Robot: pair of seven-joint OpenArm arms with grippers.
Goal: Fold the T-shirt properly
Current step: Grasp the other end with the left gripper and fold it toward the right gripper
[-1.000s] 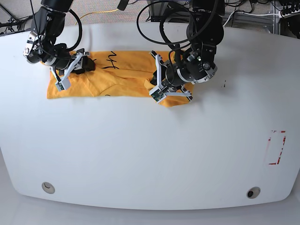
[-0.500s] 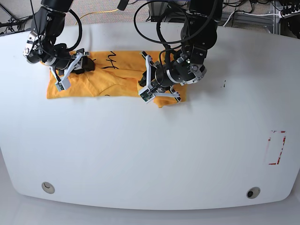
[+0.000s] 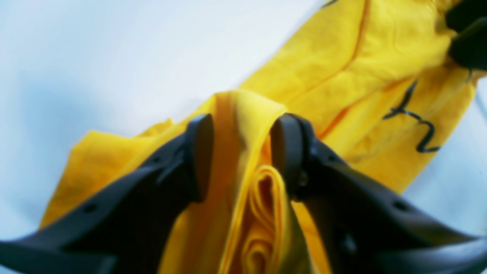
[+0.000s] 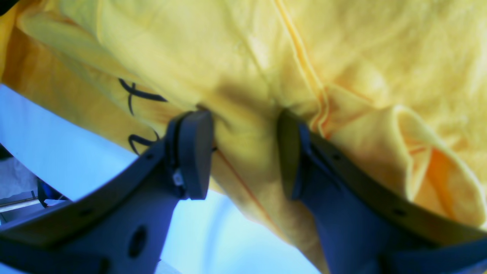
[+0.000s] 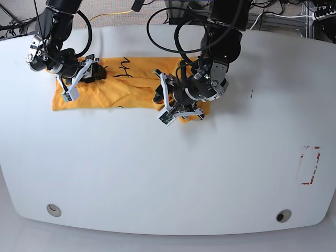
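The orange-yellow T-shirt (image 5: 126, 86) lies as a long folded band across the far part of the white table, black lettering showing near its back edge. My left gripper (image 5: 164, 100) is over the band's right end. In the left wrist view the left gripper (image 3: 243, 152) has its jaws apart, and a raised fold of the T-shirt (image 3: 361, 68) stands loosely between them. My right gripper (image 5: 79, 79) holds the shirt's left end. In the right wrist view the right gripper (image 4: 241, 152) is closed on the T-shirt (image 4: 342, 57) near its edge.
A red-marked rectangle (image 5: 310, 165) is on the table (image 5: 168, 178) at the right. Two round holes (image 5: 52, 210) sit near the front edge. Black cables (image 5: 178, 31) hang behind and above the left arm.
My left gripper moved leftward, dragging the shirt's right end over onto the band, and its jaws have parted. The right arm has not moved.
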